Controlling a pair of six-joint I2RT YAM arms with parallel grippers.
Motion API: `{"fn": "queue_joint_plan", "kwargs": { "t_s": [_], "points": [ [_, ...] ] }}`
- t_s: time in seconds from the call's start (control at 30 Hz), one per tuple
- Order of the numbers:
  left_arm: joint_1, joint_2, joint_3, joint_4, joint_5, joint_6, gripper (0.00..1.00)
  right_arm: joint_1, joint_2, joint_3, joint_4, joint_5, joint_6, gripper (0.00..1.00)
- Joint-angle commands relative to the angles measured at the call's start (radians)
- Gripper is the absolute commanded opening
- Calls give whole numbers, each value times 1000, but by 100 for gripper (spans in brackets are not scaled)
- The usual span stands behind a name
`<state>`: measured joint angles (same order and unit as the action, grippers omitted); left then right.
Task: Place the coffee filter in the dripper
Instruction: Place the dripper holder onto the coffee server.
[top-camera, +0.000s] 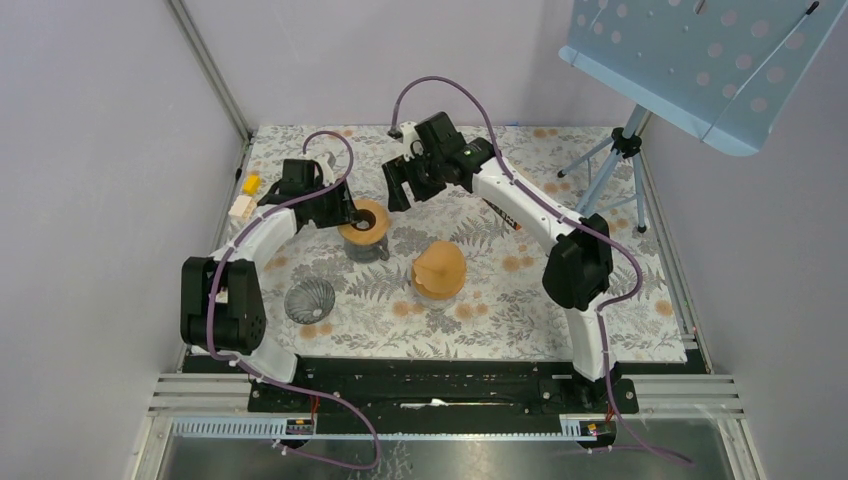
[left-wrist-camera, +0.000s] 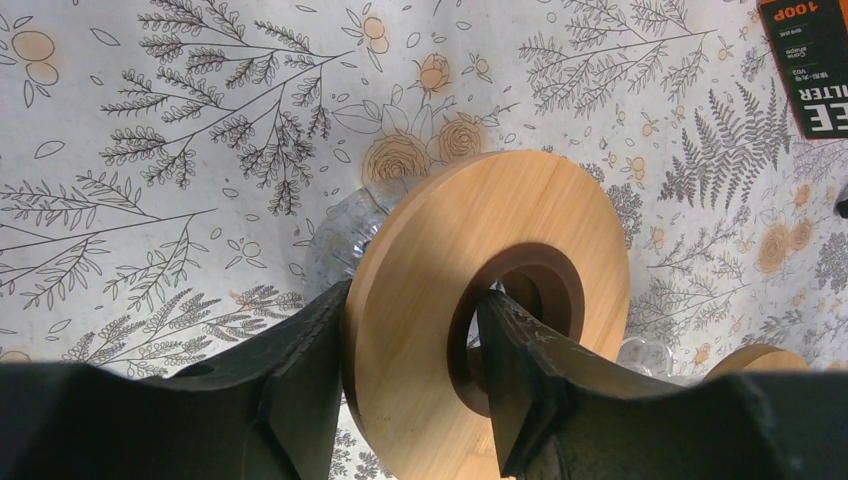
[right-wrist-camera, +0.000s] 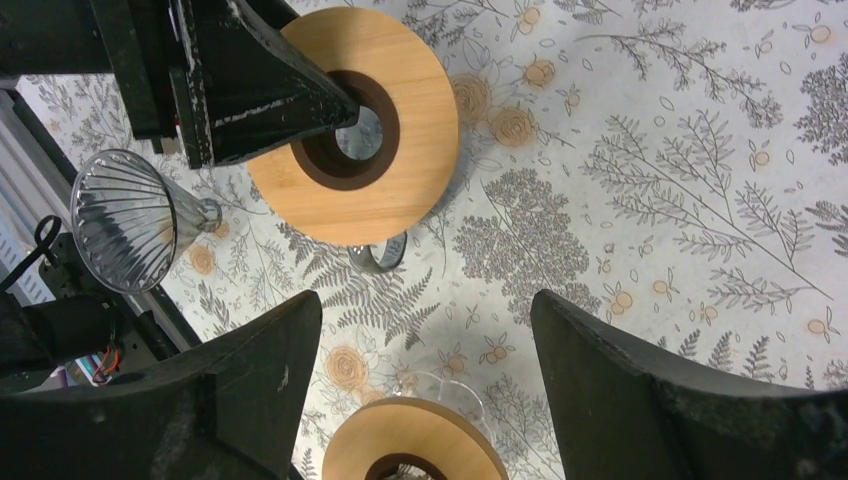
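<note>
My left gripper (top-camera: 347, 212) (left-wrist-camera: 410, 320) is opening around the wooden ring (top-camera: 366, 222) (left-wrist-camera: 480, 230) of a glass vessel, one finger outside the rim and one in the hole. The ring also shows in the right wrist view (right-wrist-camera: 420, 130). A clear ribbed glass dripper cone (top-camera: 308, 300) (right-wrist-camera: 125, 220) stands upright on the cloth. A second wooden ring (top-camera: 438, 280) (right-wrist-camera: 415, 440) stands mid-table with a tan cone-like shape, seemingly a paper filter (top-camera: 438, 258), on it. My right gripper (top-camera: 400, 188) (right-wrist-camera: 425, 300) is open and empty, hovering above the cloth between the two rings.
A black and orange filter box (left-wrist-camera: 810, 60) lies under the right arm. A yellow block (top-camera: 250, 183) and a white block (top-camera: 240, 207) sit at the left edge. A tripod (top-camera: 620, 160) with a blue perforated board (top-camera: 700, 60) stands at the back right.
</note>
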<state>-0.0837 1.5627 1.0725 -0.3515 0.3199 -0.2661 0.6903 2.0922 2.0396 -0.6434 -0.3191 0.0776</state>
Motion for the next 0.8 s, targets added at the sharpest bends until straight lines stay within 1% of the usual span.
{"fn": "queue_joint_plan", "kwargs": {
  "t_s": [0.0, 0.2, 0.53, 0.77],
  "points": [
    [14, 17, 50, 19, 35, -16, 51, -13, -97, -23, 39, -28, -20, 84],
    [30, 20, 51, 10, 26, -15, 55, -19, -110, -50, 46, -31, -29, 84],
    [32, -30, 56, -10, 42, 7, 69, -24, -128, -76, 52, -3, -71, 86],
    [32, -1, 41, -52, 118, -31, 71, -39, -149, -109, 59, 18, -73, 86]
  ]
}}
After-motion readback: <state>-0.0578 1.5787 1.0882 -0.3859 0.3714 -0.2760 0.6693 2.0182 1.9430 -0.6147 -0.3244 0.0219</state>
